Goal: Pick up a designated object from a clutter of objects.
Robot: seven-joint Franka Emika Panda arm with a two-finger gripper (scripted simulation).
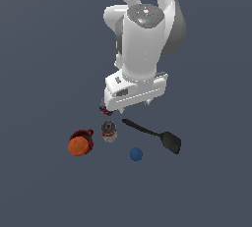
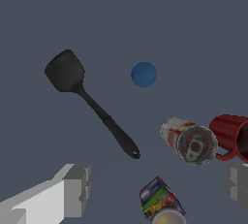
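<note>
the white robot arm (image 1: pixel 145 34) fills the upper middle of the exterior view, its wrist pointing down over a plain dark grey-blue floor (image 1: pixel 44 73). the gripper (image 2: pixel 155 189) hangs above the clutter with its two grey fingers (image 2: pixel 77 189) spread wide apart and nothing between them, as the wrist view shows. the black spatula (image 1: pixel 155 135) is the longest of the loose things; it lies flat on the floor, below the wrist in the exterior view, its thin handle running from near the gripper out to the broad blade at the exterior view's right. nothing touches it. the dark red mug (image 1: pixel 83 138) lies at the exterior view's left, with the orange ball (image 1: pixel 77 147) right against it on the near side. the can (image 1: pixel 109 131), whitish and red with a metal top, stands between the mug and the spatula handle, apart from both. the multicoloured can (image 2: pixel 157 200) sits almost directly under the gripper and is mostly hidden by the wrist in the exterior view. the small blue ball (image 1: pixel 136 154) rests alone, nearest the exterior camera, between the whitish and red can and the spatula blade.
</note>
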